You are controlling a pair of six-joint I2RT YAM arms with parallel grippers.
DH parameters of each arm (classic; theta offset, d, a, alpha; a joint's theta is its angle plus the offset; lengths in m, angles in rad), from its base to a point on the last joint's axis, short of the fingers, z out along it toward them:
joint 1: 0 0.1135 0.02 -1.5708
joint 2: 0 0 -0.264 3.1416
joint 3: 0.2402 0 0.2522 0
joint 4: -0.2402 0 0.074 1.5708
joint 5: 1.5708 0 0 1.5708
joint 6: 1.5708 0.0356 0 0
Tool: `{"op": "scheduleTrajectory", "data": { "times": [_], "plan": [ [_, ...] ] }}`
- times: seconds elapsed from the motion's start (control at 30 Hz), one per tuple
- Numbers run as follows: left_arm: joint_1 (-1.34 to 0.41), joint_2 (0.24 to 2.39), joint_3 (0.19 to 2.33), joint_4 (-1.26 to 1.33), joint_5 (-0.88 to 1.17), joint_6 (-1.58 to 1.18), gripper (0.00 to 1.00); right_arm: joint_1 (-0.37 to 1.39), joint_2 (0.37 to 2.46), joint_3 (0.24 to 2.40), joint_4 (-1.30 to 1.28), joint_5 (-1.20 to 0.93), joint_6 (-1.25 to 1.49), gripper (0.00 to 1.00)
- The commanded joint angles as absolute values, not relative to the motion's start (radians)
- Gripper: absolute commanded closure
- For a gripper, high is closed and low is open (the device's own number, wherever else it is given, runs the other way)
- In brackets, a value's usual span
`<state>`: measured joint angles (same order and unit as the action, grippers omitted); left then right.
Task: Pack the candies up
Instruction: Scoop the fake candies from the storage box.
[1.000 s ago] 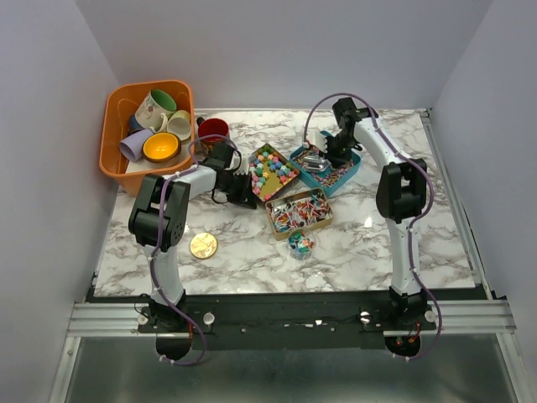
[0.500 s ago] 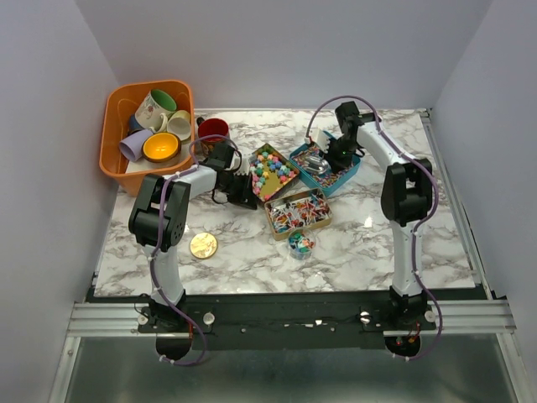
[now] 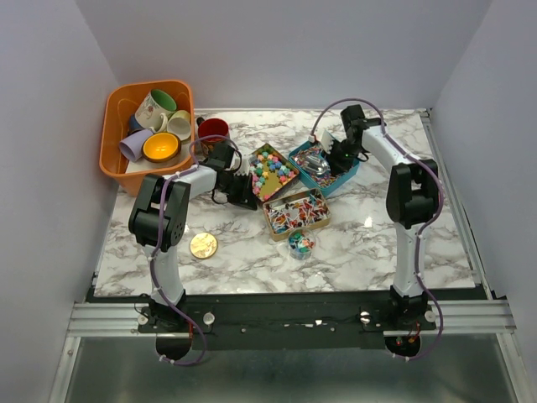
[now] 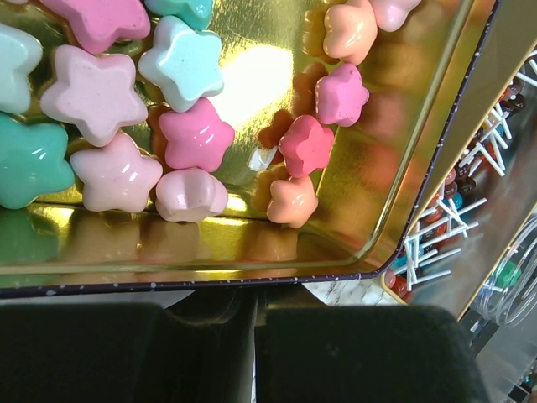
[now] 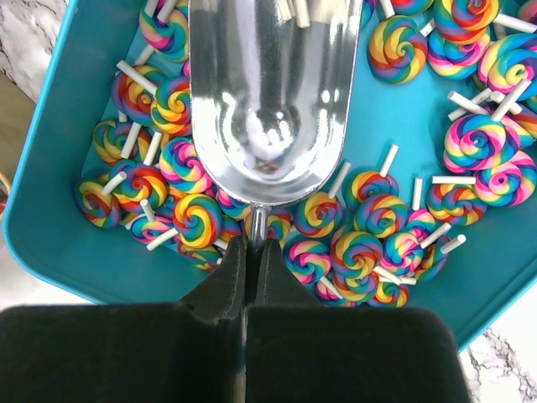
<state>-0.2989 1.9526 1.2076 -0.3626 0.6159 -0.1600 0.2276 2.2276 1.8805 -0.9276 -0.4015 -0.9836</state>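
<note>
Pastel star-shaped candies [image 4: 193,134] lie in a gold tin [image 4: 252,75], which also shows in the top view [image 3: 270,168]. My left gripper [image 4: 254,306] is shut and empty, right at the tin's near rim [image 3: 243,189]. Rainbow swirl lollipops [image 5: 377,210] fill a teal tray [image 5: 50,168]. My right gripper [image 5: 253,243] is shut on the handle of a silver scoop [image 5: 268,92], whose bowl lies on the lollipops [image 3: 315,164]. A second gold tin [image 3: 298,211] holds small mixed-colour pieces. A small round container [image 3: 299,243] holds a few candies.
An orange basket [image 3: 147,126] with several mugs stands at the back left, a red mug [image 3: 214,128] beside it. A flat round gold lid [image 3: 203,245] lies on the marble table near the front left. White walls enclose the table.
The right arm's elbow has swung right and slightly to the front, and the scoop has shifted slightly in the teal tray. The left arm has not moved.
</note>
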Motion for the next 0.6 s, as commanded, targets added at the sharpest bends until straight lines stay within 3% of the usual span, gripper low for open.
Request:
{"op": "scheduleTrajectory", "data": {
  "times": [0.0, 0.2, 0.57],
  "plan": [
    [-0.331, 1.974, 1.212, -0.325, 0.63, -0.123, 0.86, 0.278, 2.215, 1.804, -1.031, -0.701, -0.991, 0.99],
    [-0.328, 1.959, 1.216, -0.359, 0.647, -0.092, 0.85, 0.238, 2.178, 1.764, -0.986, -0.722, -0.979, 0.99],
    [-0.318, 1.941, 1.223, -0.457, 0.686, -0.006, 0.73, 0.213, 2.129, 1.707, -0.882, -0.749, -0.966, 0.99]
  ]
}}
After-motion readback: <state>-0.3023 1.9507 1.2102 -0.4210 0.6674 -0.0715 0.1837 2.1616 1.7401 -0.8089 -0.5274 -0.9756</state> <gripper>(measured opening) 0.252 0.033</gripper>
